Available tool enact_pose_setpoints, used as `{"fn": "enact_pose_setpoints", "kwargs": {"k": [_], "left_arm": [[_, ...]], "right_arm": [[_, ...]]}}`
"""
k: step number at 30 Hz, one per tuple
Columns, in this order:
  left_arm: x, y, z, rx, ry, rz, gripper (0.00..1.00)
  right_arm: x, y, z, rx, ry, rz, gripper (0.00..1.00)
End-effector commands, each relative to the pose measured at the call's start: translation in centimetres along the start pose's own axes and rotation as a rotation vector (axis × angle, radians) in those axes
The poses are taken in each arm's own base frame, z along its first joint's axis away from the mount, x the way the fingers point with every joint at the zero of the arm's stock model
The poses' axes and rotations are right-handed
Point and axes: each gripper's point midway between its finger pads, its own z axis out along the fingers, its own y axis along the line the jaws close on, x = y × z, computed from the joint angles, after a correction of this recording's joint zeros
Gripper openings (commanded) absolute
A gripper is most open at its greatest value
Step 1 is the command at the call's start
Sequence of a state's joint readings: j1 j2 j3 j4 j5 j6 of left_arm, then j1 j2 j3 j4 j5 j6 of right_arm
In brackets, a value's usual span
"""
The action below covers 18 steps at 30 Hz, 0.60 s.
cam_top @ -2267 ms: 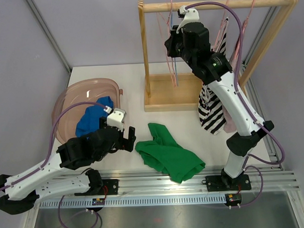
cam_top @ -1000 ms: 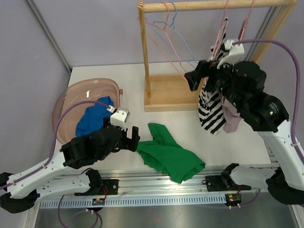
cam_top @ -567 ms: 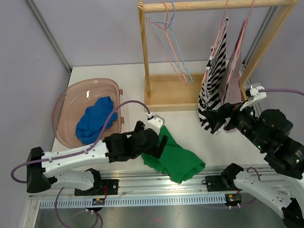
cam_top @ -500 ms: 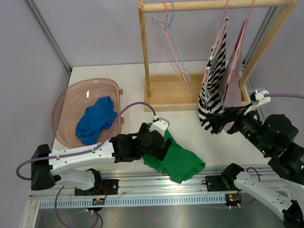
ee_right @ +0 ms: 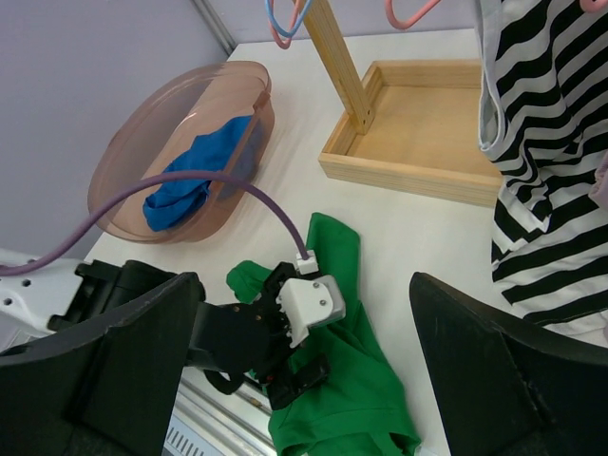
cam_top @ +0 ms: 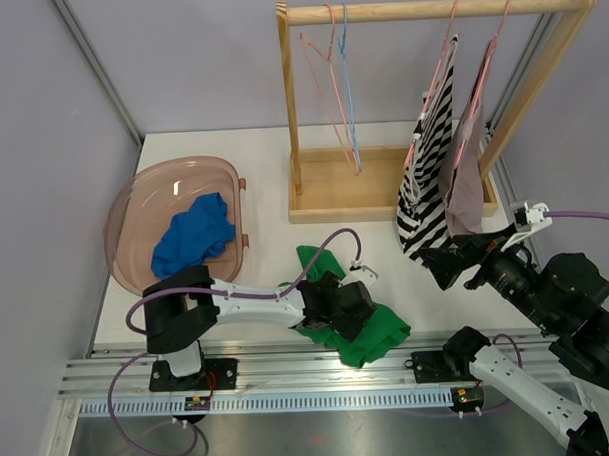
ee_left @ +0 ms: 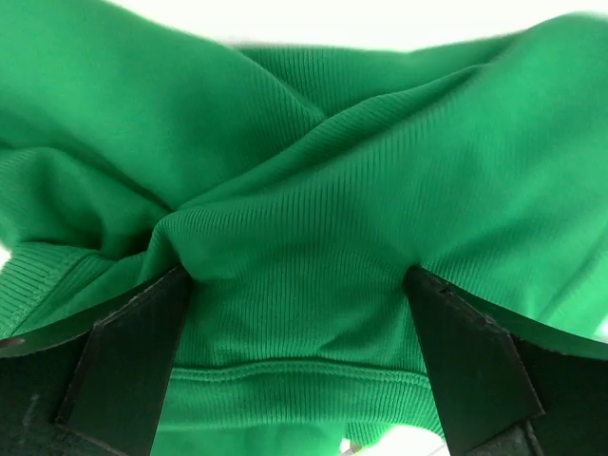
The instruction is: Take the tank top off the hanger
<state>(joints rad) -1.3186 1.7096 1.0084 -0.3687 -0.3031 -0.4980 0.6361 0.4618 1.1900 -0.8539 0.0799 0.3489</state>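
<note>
Down on the table (cam_top: 252,150), the left jaws gape astride a fold of the green tank top (ee_left: 304,190). Best to press deeper, then pinch one thick ridge. The right jaws hang open, well apart from it.

You had a white table (cam_top: 212,146) standing in a booth of pale lavender: a left wall (cam_top: 42,147) along its left edge, a back wall (cam_top: 189,62) behind its far edge, a right wall (cam_top: 582,148) past its right edge. A grey metal strut (cam_top: 94,67) slanted down to the far left corner. A ribbed aluminium rail (cam_top: 320,373) ran along the near edge, and below it a dull steel sheet (cam_top: 322,438) caught soft, even light.
</note>
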Motion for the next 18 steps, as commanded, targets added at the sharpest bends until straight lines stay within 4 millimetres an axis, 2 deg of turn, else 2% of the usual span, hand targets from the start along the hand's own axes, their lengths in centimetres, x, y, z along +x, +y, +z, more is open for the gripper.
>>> {"fn": "enact_pose_setpoints", "kwargs": {"k": [1, 2, 4, 5, 6, 7, 9, 10, 12, 13, 14, 17, 18], "left_arm": [[-0.5, -0.8, 1.5, -0.020, -0.014, -0.011, 0.99], [0.0, -0.9, 2.0, -0.017, 0.001, -0.010, 0.97], [1.6, -1.3, 3.1, -0.004, 0.052, 0.001, 0.80], [1.8, -1.5, 3.3, 0.003, 0.061, 0.002, 0.66], [2.1, -1.4, 3.4, -0.005, 0.067, -0.001, 0.36], [2.2, -1.0, 3.4, -0.031, 0.065, -0.007, 0.21], [1.9, -0.3, 2.6, -0.058, 0.053, -0.021, 0.00], [1.8, 0.5, 2.0, -0.093, 0.048, -0.021, 0.00], [0.3, 1.1, 0.2, -0.113, 0.005, -0.030, 0.00], [-1.0, 1.9, -0.6, -0.158, -0.038, -0.037, 0.00], [-1.3, 2.9, -1.7, -0.197, -0.035, -0.038, 0.00], [-4.2, 5.2, -5.4, -0.266, -0.117, -0.076, 0.00], [-5.5, 5.8, -7.2, -0.263, -0.161, -0.103, 0.00]], "right_arm": [[0.2, 0.7, 0.0, -0.040, 0.003, 0.018, 1.00], [0.4, 0.7, 0.1, -0.043, 0.004, 0.018, 1.00], [0.4, 0.9, 0.1, -0.053, 0.000, 0.020, 0.99], [0.3, 0.9, 0.0, -0.056, -0.004, 0.020, 0.99], [0.3, 0.9, 0.0, -0.057, -0.006, 0.020, 0.99], [0.2, 0.9, -0.1, -0.057, -0.010, 0.019, 0.99], [-0.1, 0.9, -0.2, -0.059, -0.021, 0.015, 0.99], [-0.3, 0.9, -0.3, -0.058, -0.028, 0.012, 1.00], [-0.4, 0.9, -0.4, -0.058, -0.036, 0.008, 1.00], [-0.4, 0.9, -0.5, -0.058, -0.038, 0.010, 1.00], [-0.5, 0.9, -0.4, -0.060, -0.044, 0.011, 0.99], [-0.4, 0.8, -0.4, -0.059, -0.049, 0.013, 1.00], [-0.4, 0.8, -0.4, -0.056, -0.050, 0.013, 0.99]]}}
